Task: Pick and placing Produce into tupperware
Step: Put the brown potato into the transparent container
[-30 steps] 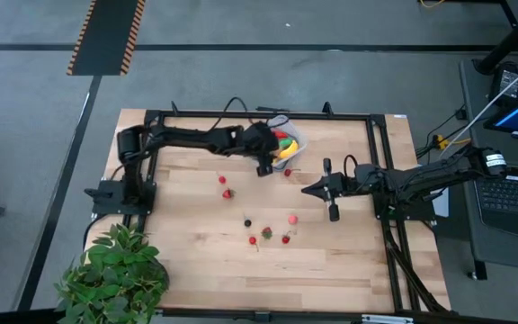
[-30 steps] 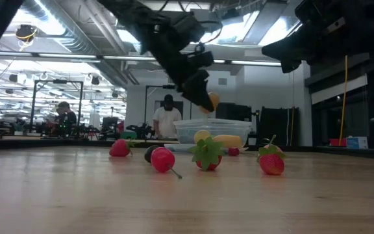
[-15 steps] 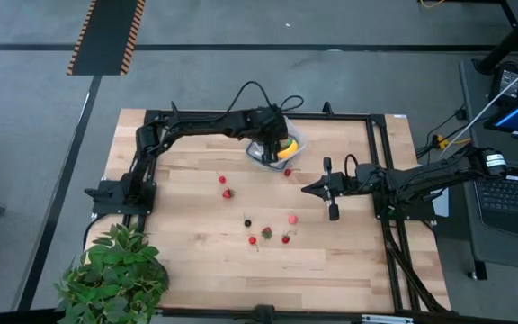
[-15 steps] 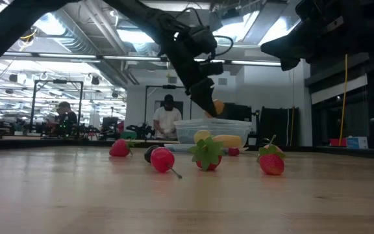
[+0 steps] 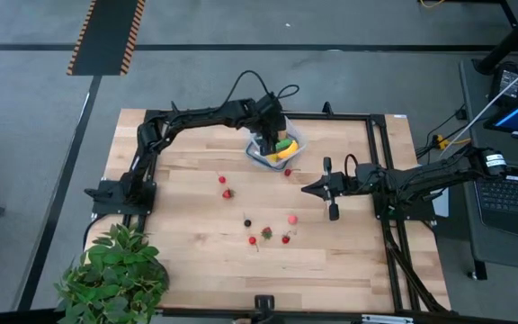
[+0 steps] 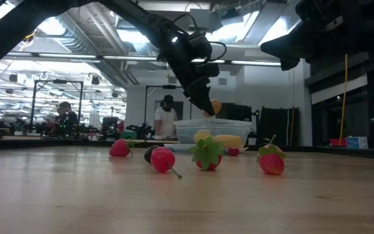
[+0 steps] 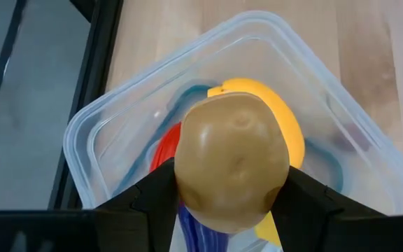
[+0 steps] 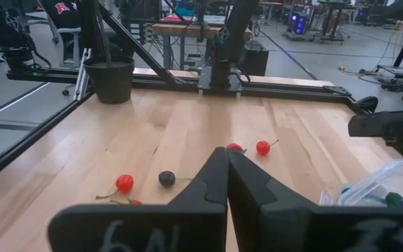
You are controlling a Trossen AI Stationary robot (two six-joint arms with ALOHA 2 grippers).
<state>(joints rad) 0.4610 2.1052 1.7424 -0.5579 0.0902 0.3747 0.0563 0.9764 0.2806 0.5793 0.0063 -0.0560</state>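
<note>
- Lying loose on the wooden table (image 5: 187, 261) are eight small produce pieces in the high view.
- Nearest the front edge sit three close together: a red berry (image 5: 253, 240), a leafy strawberry (image 5: 266, 233) and another red berry (image 5: 286, 239).
- Just behind them are one dark berry (image 5: 247, 222) and one pink piece (image 5: 292, 218).
- Farther back and to the left lie two red berries (image 5: 227, 193), one just behind the other.
- One more red berry (image 5: 287, 172) rests just in front of the tupperware (image 5: 297, 144).
- One tupperware stands near the table's far edge, holding a yellow piece (image 7: 285, 122), a red piece (image 7: 165, 147) and something green (image 5: 283, 144).
- Over it hangs the left gripper (image 5: 268, 146), its two fingers (image 7: 152, 203) clamped on one tan potato (image 7: 232, 161).
- One right gripper (image 5: 311, 190) waits over the table's right side, fingers pressed together and holding nothing.
</note>
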